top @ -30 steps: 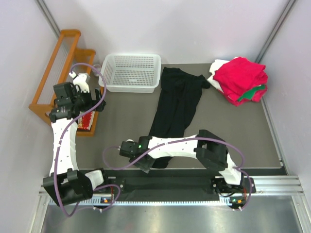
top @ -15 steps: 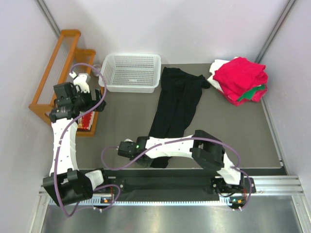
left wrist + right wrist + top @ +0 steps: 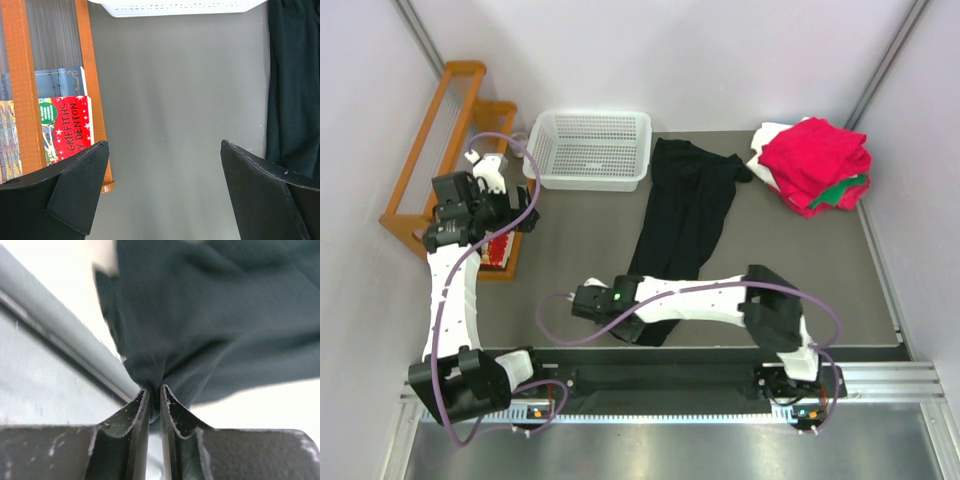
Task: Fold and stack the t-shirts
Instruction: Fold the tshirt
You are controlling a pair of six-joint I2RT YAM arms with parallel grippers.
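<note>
The black t-shirt (image 3: 682,215) lies stretched out lengthwise on the grey table, from beside the basket to the near edge. My right gripper (image 3: 626,328) is shut on its near end. In the right wrist view the fingers (image 3: 154,392) pinch a bunch of the black cloth (image 3: 215,315). My left gripper (image 3: 512,216) is open and empty, held above the table beside the wooden rack. Its fingers (image 3: 163,145) frame bare table, with the black shirt's edge (image 3: 292,90) at the right. Folded red (image 3: 815,158), green (image 3: 847,190) and white (image 3: 769,143) shirts are stacked at the far right corner.
A white perforated basket (image 3: 590,150) stands at the far edge, left of the black shirt. An orange wooden rack (image 3: 445,130) holding books (image 3: 70,127) stands at the table's left side. A metal rail (image 3: 670,385) runs along the near edge.
My right arm has shifted a little to the right, its elbow swinging right, now holding the shirt's near end. My left arm has hardly moved.
</note>
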